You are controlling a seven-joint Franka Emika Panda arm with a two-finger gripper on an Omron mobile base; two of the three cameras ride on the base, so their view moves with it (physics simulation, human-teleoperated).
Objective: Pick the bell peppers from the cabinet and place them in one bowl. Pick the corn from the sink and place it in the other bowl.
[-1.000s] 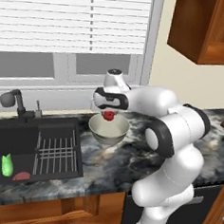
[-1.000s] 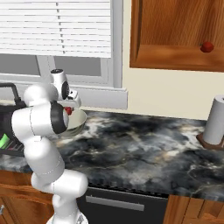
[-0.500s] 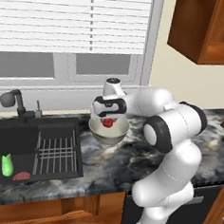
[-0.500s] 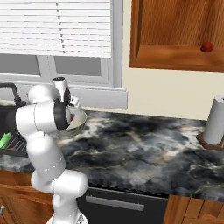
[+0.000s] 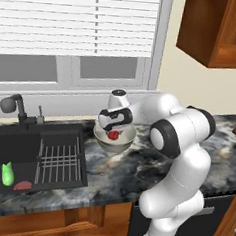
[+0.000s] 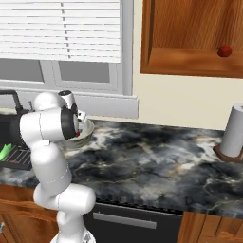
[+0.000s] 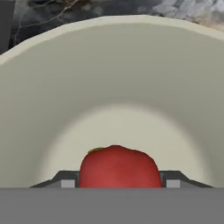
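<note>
One bell pepper (image 7: 117, 165), glossy red, sits between the fingertips of my gripper (image 7: 118, 182), which is shut on it low inside the pale grey-beige bowl (image 7: 109, 78). From the left base view, my gripper (image 5: 113, 132) reaches down into that bowl (image 5: 122, 143) with the pepper (image 5: 113, 136) just above its bottom. A second bell pepper (image 6: 224, 50) rests on the shelf of the wooden cabinet (image 6: 190, 28). The green corn (image 5: 7, 174) lies in the black sink (image 5: 17, 147). The other bowl is out of view.
A flat pink disc (image 5: 22, 185) lies beside the corn, and a wire drain rack (image 5: 59, 161) fills the sink's right half. The black tap (image 5: 16, 107) stands behind. A paper towel roll (image 6: 235, 130) stands at the counter's far right.
My gripper has come down with the bell pepper from above the pale bowl into it. The bowl, corn and cabinet pepper have stayed put.
</note>
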